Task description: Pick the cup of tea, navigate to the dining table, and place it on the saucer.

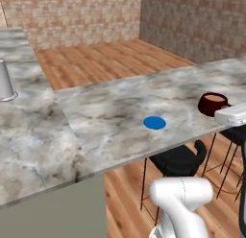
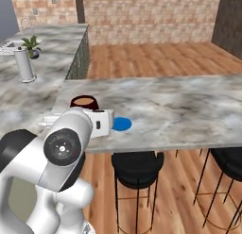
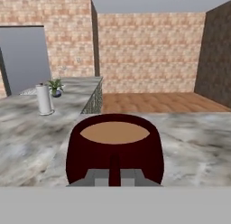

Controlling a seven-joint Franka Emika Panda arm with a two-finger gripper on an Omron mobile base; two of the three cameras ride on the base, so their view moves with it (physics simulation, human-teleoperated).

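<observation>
Pincer (image 3: 114,179) is clamped shut on the cup (image 3: 114,148) – upright, tea inside. Saucer (image 1: 154,123) sits on the table (image 1: 120,107) nearby; cup probably hangs just above the tabletop.

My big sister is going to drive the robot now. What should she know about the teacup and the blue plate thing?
Gripper: shut on the cup of tea, holding it by the handle, upright, tea still in it.
Cup: at the dining table, to the right of the saucer in the left base view; whether it touches the tabletop cannot be told.
Saucer: bare, near the table's front edge, above a dark stool.
Done: cup picked up and brought to the table.
Left: move the cup over the saucer, lower it, open the gripper.
</observation>
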